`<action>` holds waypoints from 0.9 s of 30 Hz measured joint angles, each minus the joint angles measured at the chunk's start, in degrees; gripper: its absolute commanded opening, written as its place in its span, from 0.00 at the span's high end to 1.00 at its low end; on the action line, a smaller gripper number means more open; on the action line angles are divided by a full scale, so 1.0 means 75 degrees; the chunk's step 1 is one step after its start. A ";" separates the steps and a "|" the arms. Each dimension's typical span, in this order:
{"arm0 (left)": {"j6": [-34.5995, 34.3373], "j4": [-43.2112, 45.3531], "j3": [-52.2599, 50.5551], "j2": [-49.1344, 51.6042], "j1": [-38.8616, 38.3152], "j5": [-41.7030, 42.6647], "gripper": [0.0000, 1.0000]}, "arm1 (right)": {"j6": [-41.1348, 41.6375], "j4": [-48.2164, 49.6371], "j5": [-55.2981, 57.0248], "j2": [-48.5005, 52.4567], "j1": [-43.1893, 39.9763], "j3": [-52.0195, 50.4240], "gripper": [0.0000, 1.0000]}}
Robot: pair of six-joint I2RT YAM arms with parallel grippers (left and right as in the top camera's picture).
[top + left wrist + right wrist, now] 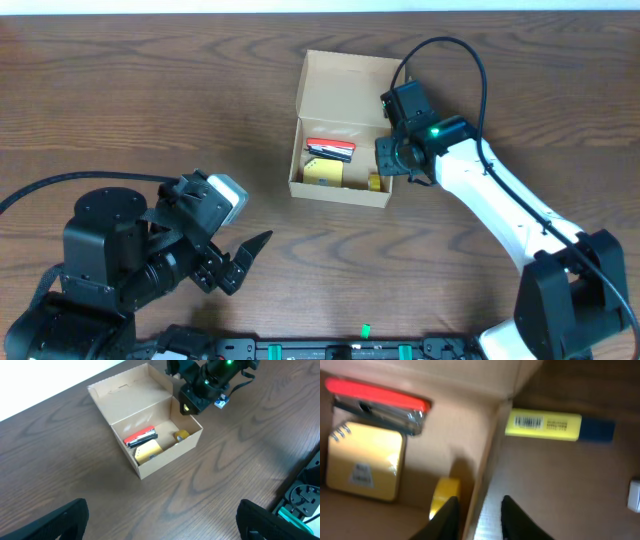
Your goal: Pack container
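A dark brown wood-grain table [150, 100] filled the overhead view, with a pale white strip beyond its far edge and a black rail along its near edge. The container [340, 193], a tan cardboard box with its flap lid hinged back toward the far edge, sat a little right of the worktop's centre, nearer the far edge than the near one. The right gripper [477, 517] was at the box's right wall, its fingers apart with one inside and one outside that wall. The left gripper [252, 262] hung over the near-left part of the table, well apart from the box, its fingers spread wide on nothing. Inside lay a red stapler [331, 149], a small yellow square box [323, 172] and a yellow tape roll [375, 182]. Just outside the right wall, a yellow highlighter [545, 426] lay on the wood.
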 measured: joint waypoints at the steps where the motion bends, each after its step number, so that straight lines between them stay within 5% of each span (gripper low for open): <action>1: 0.0000 0.0000 0.0000 0.0000 0.0000 0.0000 0.05 | -0.0009 0.0134 0.0026 0.0000 0.0000 0.0000 0.78; 15: 0.0000 0.0000 0.0000 0.0000 0.0000 -0.0003 0.05 | -0.0280 0.0361 0.0149 0.0003 0.0000 -0.0050 0.79; 27: 0.0000 0.0000 0.0000 0.0000 0.0000 0.0000 0.05 | -0.0050 0.0519 0.0265 0.0388 0.0000 -0.0023 0.93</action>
